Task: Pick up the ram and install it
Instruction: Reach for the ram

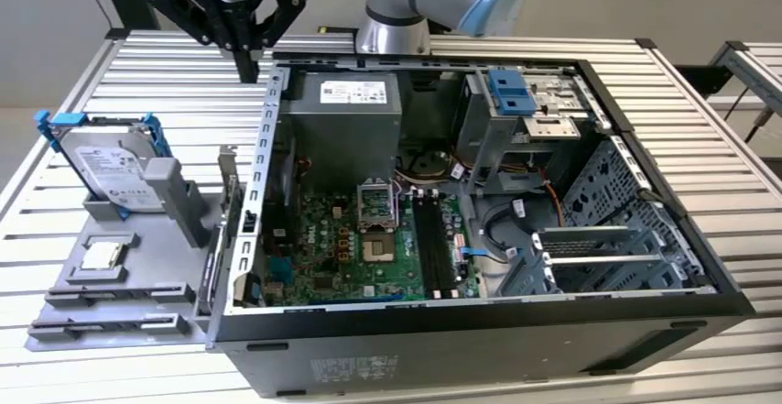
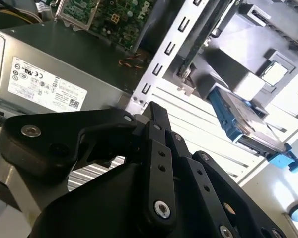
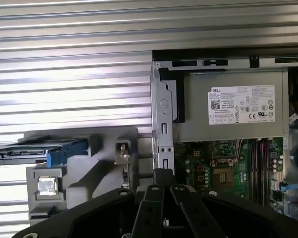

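The gripper [image 1: 249, 72] hangs above the slatted counter [image 1: 159, 65] near its far edge, just outside the far corner of the open computer case [image 1: 489, 326] on the exterior view's left. Its fingers are pressed together, and nothing can be seen between them in the exterior view or in both wrist views [image 2: 151, 109] [image 3: 164, 173].

The case lies on its side in the middle of the counter. Inside it are the grey power supply [image 1: 348, 111] at the far end and the green motherboard [image 1: 366, 262] nearer the front. Long dark memory slots [image 1: 430, 239] run along the motherboard beside the processor socket [image 1: 376, 212]. I cannot tell where the ram is, or whether a stick sits in those slots.

A grey tray [image 1: 73, 311] lies against the case toward the counter's edge on the exterior view's left. It carries a hard drive [image 1: 113, 168] standing in a blue bracket and a square silver chip [image 1: 104, 255].
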Robot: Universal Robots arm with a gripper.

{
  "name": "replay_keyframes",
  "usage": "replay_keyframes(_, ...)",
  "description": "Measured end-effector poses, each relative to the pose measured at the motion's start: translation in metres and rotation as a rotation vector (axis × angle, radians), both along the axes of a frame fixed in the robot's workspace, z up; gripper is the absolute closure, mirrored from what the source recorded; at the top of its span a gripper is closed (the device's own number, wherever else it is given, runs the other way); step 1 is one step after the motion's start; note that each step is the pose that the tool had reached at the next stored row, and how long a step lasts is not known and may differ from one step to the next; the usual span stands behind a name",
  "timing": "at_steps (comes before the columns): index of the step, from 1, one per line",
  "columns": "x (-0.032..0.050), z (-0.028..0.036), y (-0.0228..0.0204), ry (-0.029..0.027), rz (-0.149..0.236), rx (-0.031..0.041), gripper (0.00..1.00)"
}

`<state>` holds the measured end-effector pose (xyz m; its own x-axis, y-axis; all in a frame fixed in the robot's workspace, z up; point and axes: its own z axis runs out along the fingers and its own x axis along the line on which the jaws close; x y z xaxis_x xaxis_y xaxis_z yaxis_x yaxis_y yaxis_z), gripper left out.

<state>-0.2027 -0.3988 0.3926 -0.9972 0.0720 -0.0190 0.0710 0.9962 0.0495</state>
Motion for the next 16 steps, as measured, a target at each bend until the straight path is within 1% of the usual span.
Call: replay_keyframes(16,-0.0465,0.0,0.0,0.0,0.0,0.0,1.0)
